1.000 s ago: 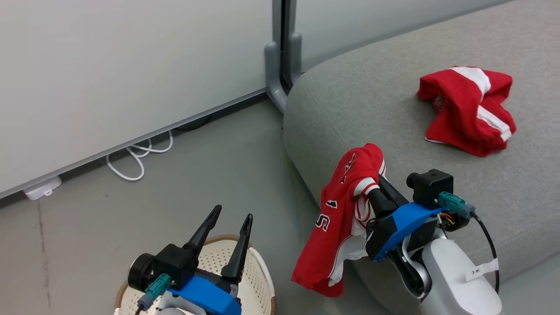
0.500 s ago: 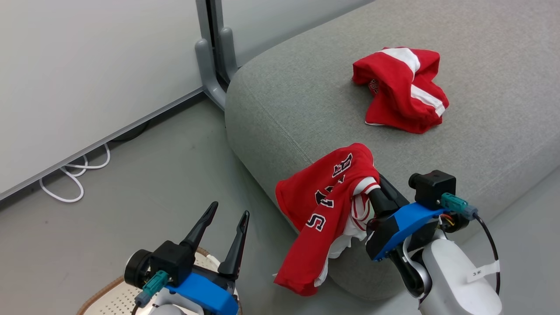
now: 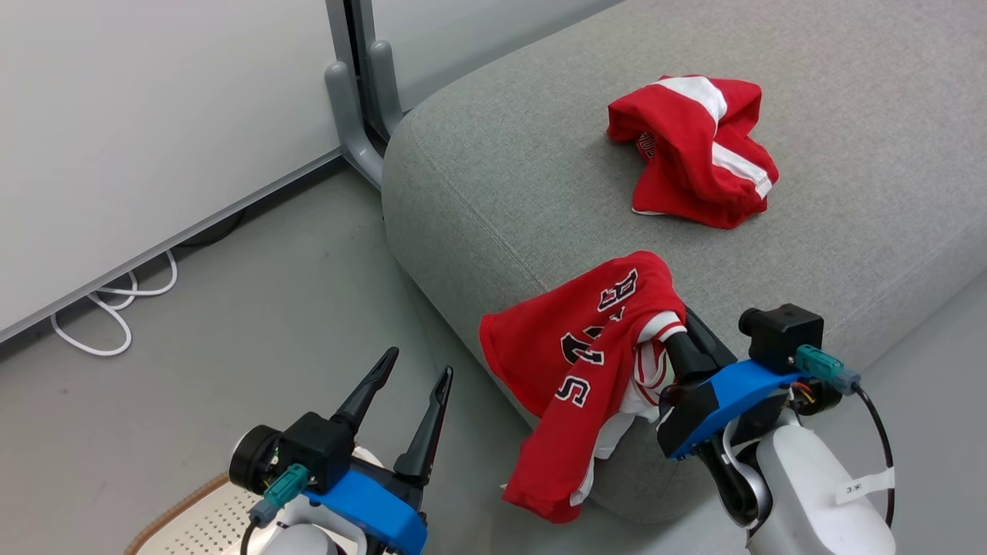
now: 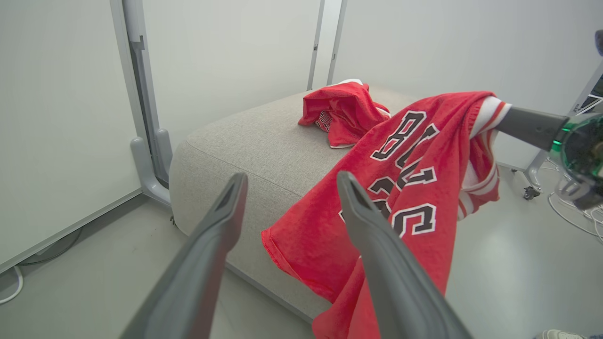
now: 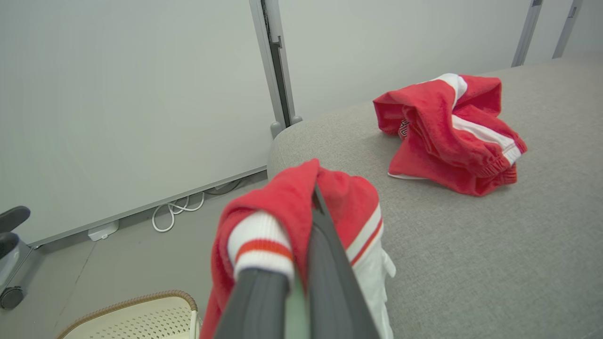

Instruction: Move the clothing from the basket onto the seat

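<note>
- The right gripper, lower right of the head view, is clamped shut on the jersey, pinching it at a white-and-red ribbed band.
- The jersey hangs from that pinch. Its upper part is held up in the air in front of the near edge of the seat, and its lower part trails down the front towards the floor.
- The left gripper, at the bottom left, has its fingers spread and holds nothing. It hovers above the basket, whose rim shows in the corner.
- The striped garment lies crumpled on the seat in the upper right, well apart from the jersey.
- Handling, as I judge it: the cloth is light, limp and not fragile, and it will sag and swing. The band is a firm, thicker hold. The hanging tail could fall to the floor once let go, so it should be carried further in.
- Against a second ago, the whole head view has shifted, so the camera has moved. The jersey hung narrow beside the seat then; now it is spread wider in front of the edge with its letters showing. Both grippers' states are unchanged.
</note>
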